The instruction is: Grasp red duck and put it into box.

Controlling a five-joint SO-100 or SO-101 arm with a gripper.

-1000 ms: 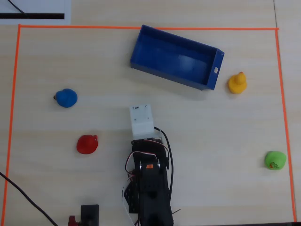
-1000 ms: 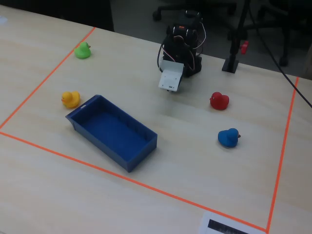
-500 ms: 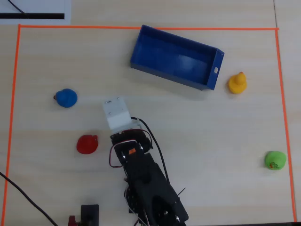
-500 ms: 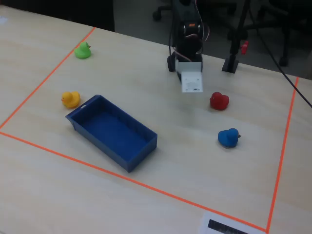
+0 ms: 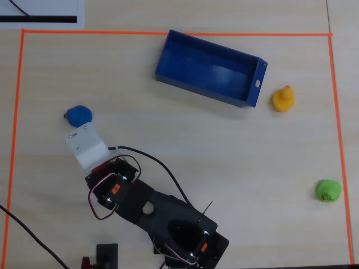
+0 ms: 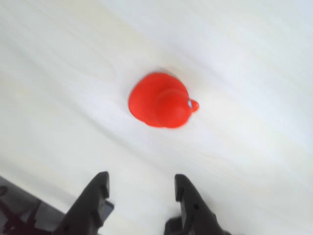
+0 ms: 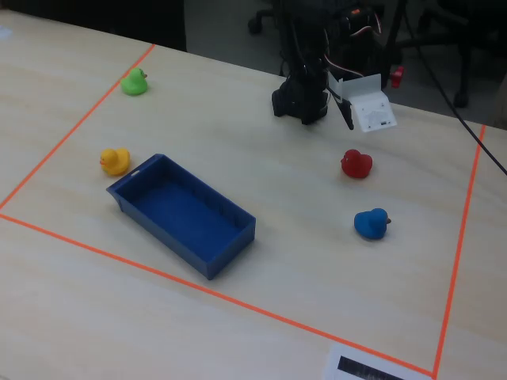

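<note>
The red duck [image 6: 161,100] lies on the pale table just ahead of my gripper [image 6: 142,178], in line with the gap between the jaws and not touching them. The jaws stand partly open and empty. In the fixed view the red duck [image 7: 356,164] sits just below my gripper [image 7: 348,119], which hangs above the table. In the overhead view the duck is hidden under the wrist. The dark blue box [image 5: 210,70] lies at the top middle, empty. It also shows in the fixed view [image 7: 184,214], well left of the duck.
A blue duck [image 5: 79,115] sits close beside the wrist's white camera mount [image 5: 85,145]; it also shows in the fixed view [image 7: 371,224]. A yellow duck [image 5: 283,100] is by the box's end. A green duck [image 5: 328,190] lies far right. Orange tape [image 5: 168,32] frames the area.
</note>
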